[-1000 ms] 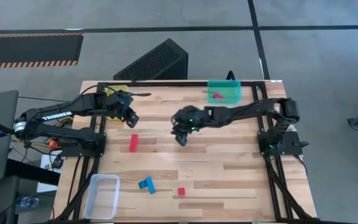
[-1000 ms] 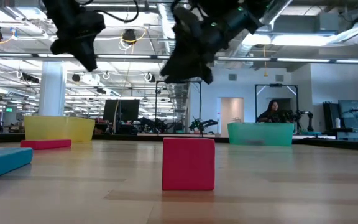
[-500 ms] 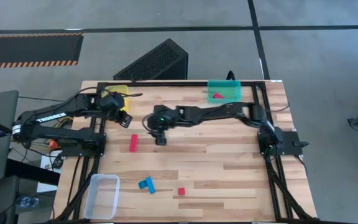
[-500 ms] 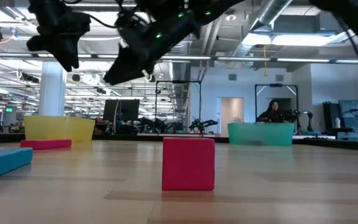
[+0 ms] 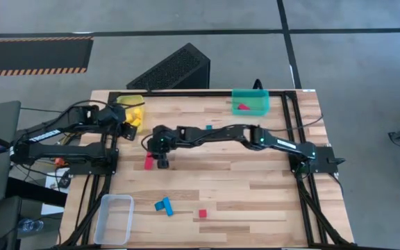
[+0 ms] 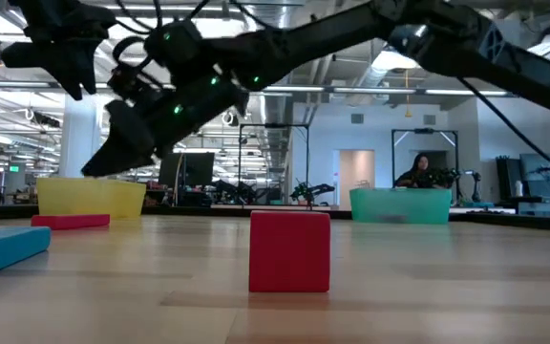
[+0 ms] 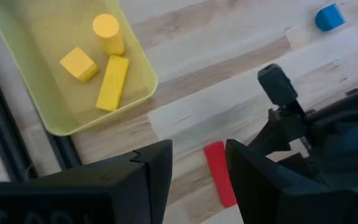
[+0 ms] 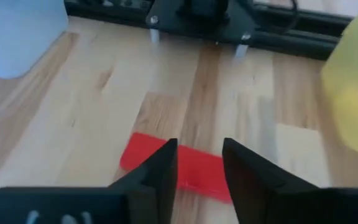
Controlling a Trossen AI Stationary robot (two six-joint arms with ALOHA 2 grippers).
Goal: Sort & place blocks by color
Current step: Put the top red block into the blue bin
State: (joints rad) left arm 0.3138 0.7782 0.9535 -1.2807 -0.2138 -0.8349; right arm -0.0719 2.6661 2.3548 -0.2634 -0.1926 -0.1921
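A red bar block (image 5: 148, 161) lies flat on the wooden table, left of centre. My right gripper (image 8: 199, 146) reaches across the table and hovers open just above it (image 6: 103, 162), a finger on either side of the bar's middle (image 8: 201, 174), apart from it. My left gripper (image 7: 197, 149) is open and empty near the yellow bin (image 5: 127, 102), which holds three yellow blocks (image 7: 112, 81). Two blue blocks (image 5: 163, 205) and a red cube (image 5: 202, 214) lie near the front edge. Another small blue block (image 7: 328, 17) sits farther back.
A teal bin (image 5: 250, 102) with a red block inside stands at the back right. A clear bin (image 5: 114, 219) sits at the front left corner. Black frame rails run along the table's edges. Bare wood lies right of centre.
My right gripper has swept from the table's middle toward its left edge and come down, rolling its wrist, and now stands over the red bar. My left gripper has drawn back toward the left edge, uncovering the yellow bin. No block has moved.
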